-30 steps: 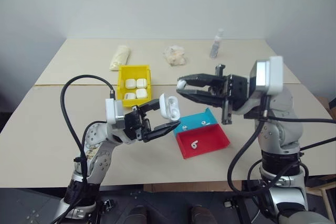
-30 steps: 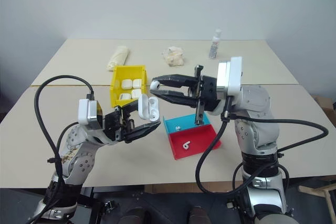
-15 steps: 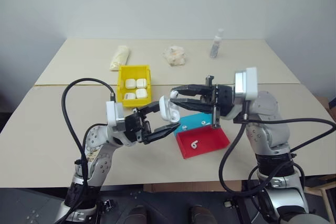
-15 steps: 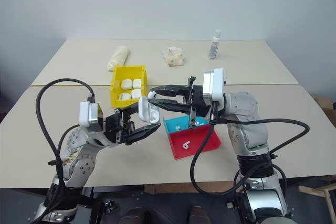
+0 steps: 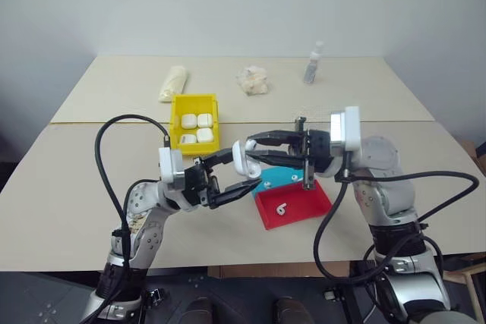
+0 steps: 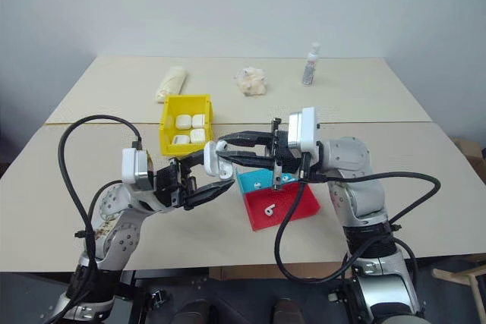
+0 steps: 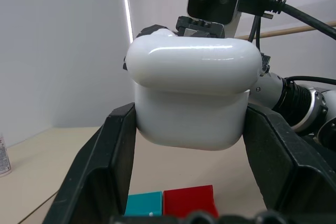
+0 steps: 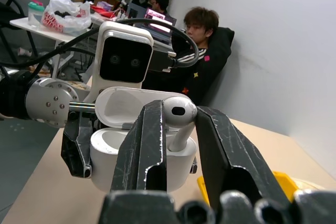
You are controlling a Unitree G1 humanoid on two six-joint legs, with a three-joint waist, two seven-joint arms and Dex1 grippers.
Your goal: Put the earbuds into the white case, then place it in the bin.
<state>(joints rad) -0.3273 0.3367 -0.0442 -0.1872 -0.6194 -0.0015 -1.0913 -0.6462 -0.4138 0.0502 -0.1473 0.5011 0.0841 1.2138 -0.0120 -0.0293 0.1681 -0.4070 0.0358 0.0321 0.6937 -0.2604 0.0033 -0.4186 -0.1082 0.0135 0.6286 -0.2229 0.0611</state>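
- Your left claw [image 5: 237,174] is clamped on the white case [image 5: 244,161], holding it in the air over the middle of the counter [image 5: 91,180] with its lid swung open. My guess is that this keeps the wells facing your other arm.
- Your right claw [image 8: 178,129] pinches one earbud [image 8: 177,113] by its bulb, stem pointing down at the open case. The right wrist view shows the stem already at or just inside a well, though I cannot tell whether it is seated.
- The two claws meet tip to tip, one steadying and one feeding. That fits a small glossy part that would skid on a flat surface.
- The red-and-blue tray [image 5: 304,208] lies on the counter just beneath the claws, toward the near edge. It looks like your supply. I count one earbud on the red half [image 5: 281,209] and at least one on the blue half [image 6: 258,184], partly hidden by the right claw.
- The bin [image 5: 194,104] sits past the left claw, toward the far left corner. It holds four closed cases [image 5: 197,127], two by two.
- Along the far edge lie a pale bundle [image 5: 173,82], a crumpled pale lump [image 5: 253,80] and a small bottle [image 5: 313,63], well apart from the work.
- A person [image 8: 202,51] sits in the background of the right wrist view.
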